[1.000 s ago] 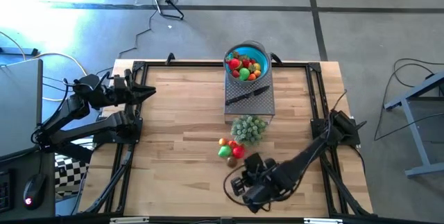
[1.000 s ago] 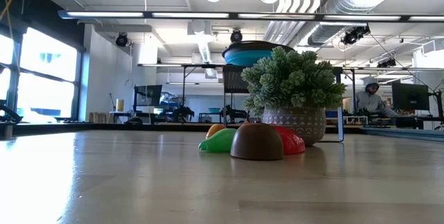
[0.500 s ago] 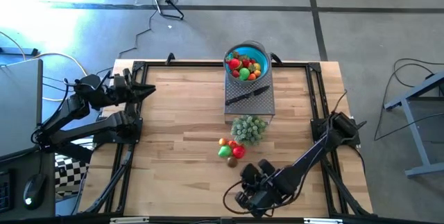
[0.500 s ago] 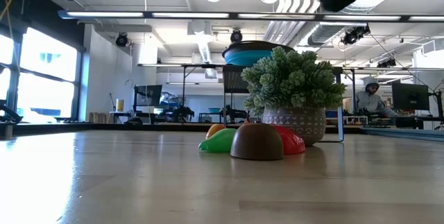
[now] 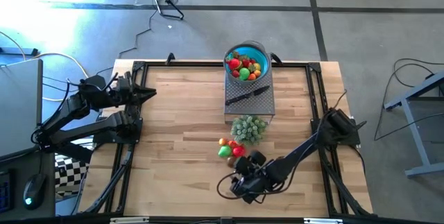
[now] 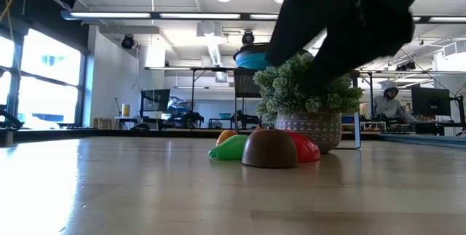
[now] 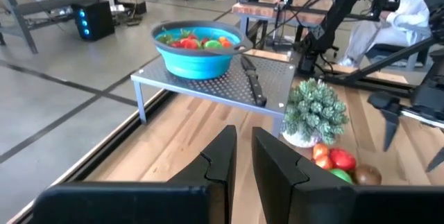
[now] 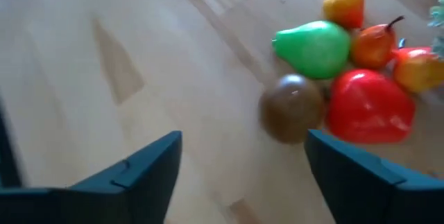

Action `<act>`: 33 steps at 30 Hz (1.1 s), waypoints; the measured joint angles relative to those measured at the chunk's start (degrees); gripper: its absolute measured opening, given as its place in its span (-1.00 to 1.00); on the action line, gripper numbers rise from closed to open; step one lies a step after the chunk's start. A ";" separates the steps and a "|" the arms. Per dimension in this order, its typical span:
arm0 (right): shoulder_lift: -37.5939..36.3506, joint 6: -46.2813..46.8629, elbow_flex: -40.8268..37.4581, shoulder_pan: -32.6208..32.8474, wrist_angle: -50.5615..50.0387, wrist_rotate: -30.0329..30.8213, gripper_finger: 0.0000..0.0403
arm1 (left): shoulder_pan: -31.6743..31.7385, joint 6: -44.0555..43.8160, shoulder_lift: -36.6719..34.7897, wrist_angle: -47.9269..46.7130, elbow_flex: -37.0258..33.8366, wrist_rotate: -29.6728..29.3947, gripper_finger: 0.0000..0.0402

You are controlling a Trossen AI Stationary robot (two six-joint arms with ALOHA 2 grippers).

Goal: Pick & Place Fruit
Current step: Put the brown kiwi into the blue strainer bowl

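Observation:
Several small toy fruits lie in a heap on the wooden table in front of the potted green plant: a brown one, a green pear, a red one and orange ones. More fruit fills the blue bowl on the metal rack. My right gripper hangs open just near of the heap, slanting down at it, with nothing between its fingers; it shows in the high view too. My left gripper waits shut at the middle of the table's left edge.
A black-handled knife lies on the metal rack beside the bowl. The plant pot stands right behind the fruit heap. My right arm hangs dark over the plant in the low view. Bare wood spreads left of the heap.
My right gripper has come down toward the table, near the fruit heap, and has rolled about its own axis; its arm now fills the upper right of the low view, where before only a corner showed. The fruits have not moved.

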 joint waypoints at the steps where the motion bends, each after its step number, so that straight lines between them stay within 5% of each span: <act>1: 0.00 -1.04 -0.96 -0.33 1.40 0.02 0.55 | 0.00 0.00 0.00 -0.19 0.00 0.00 -0.78; 9: 0.00 -8.63 -6.88 -2.52 13.39 -3.04 0.60 | 0.02 0.08 0.00 -0.32 0.00 0.00 -0.78; 33: 5.51 -13.69 -7.41 -5.91 17.12 -5.80 0.57 | 0.00 0.17 0.00 -1.52 0.00 -0.11 -0.78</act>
